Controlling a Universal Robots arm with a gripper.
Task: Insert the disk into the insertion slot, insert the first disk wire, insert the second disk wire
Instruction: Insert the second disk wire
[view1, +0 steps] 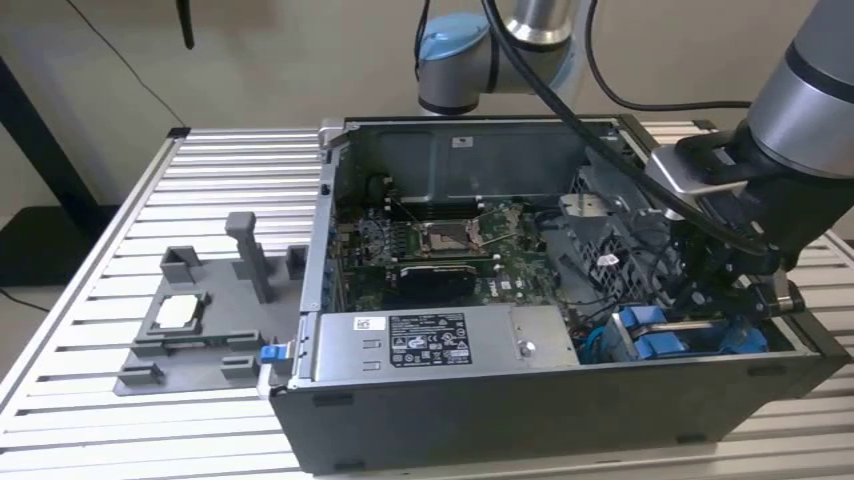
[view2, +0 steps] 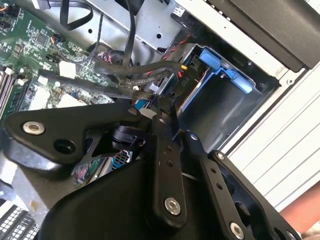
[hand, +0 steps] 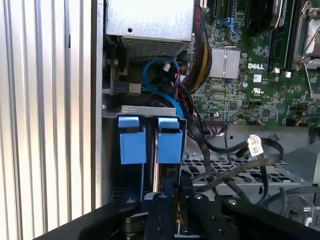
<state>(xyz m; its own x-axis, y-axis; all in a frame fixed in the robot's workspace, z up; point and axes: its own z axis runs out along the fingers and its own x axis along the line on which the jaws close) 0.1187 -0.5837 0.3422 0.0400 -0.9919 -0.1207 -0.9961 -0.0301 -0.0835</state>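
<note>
Blue tabs mark the drive bay (view1: 681, 335) at the lower right of the exterior view, in the corner of the black case (view1: 561, 400). The gripper (view1: 727, 295) hangs directly above it among black cables (hand: 235, 150). Its grip is nearly closed. The disk can't be picked out.

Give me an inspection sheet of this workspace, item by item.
Surface: slatted metal table, carrying the open black computer case.
Job's things: insertion slot with blue tabs at the case corner; disk not made out.
Clutter: grey fixture tray holding a small silver chip.
Tool: tool low beside the slot; its grip is nearly closed.
Cables: black wires and a blue cable near the bay.
Surroundings: plain wall.
</note>
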